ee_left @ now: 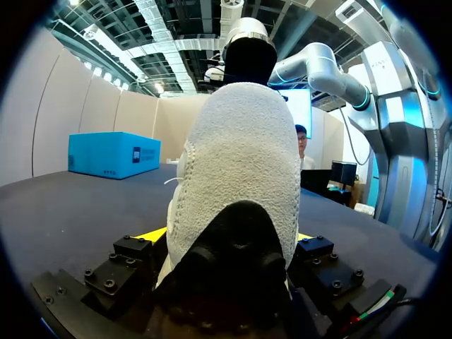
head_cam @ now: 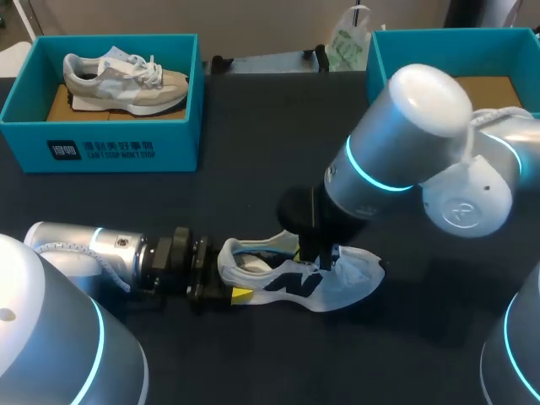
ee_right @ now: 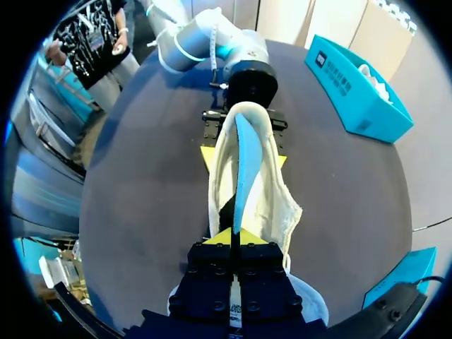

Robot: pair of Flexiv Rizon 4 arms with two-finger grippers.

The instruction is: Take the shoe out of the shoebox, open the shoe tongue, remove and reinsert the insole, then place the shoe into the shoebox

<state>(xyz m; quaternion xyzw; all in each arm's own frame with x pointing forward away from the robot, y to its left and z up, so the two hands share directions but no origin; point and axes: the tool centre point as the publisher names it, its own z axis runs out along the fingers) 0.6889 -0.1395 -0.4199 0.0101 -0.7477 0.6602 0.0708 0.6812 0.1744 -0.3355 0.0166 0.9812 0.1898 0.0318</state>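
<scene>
Two arms meet at one shoe (head_cam: 312, 283), which stands sole-down on the dark desk (head_cam: 253, 169), towards the near edge and about midway between the left and right edges. Its heel points at the left edge and its toe at the right.

The left gripper (head_cam: 228, 283) is clamped on the heel. In the left wrist view the white knit heel (ee_left: 240, 162) fills the space between the fingers of that gripper (ee_left: 229, 236), with a yellow tip pressed against each side. The right wrist view shows the same hold from above, with the left gripper (ee_right: 244, 155) straddling the back of the shoe (ee_right: 275, 205).

The right gripper (head_cam: 314, 257) hangs over the shoe's opening. Its fingers are drawn almost together in the right wrist view (ee_right: 235, 236) and pinch the near end of a thin pale-blue insole (ee_right: 242, 162). The insole stands on edge, rising out of the shoe and running back to the heel.

At the far left corner of the desk sits the blue shoebox (head_cam: 110, 148), well apart from the grippers, with a second shoe (head_cam: 126, 80), grey and beige, lying inside it. A second blue box (head_cam: 405, 42) stands at the far right corner.
</scene>
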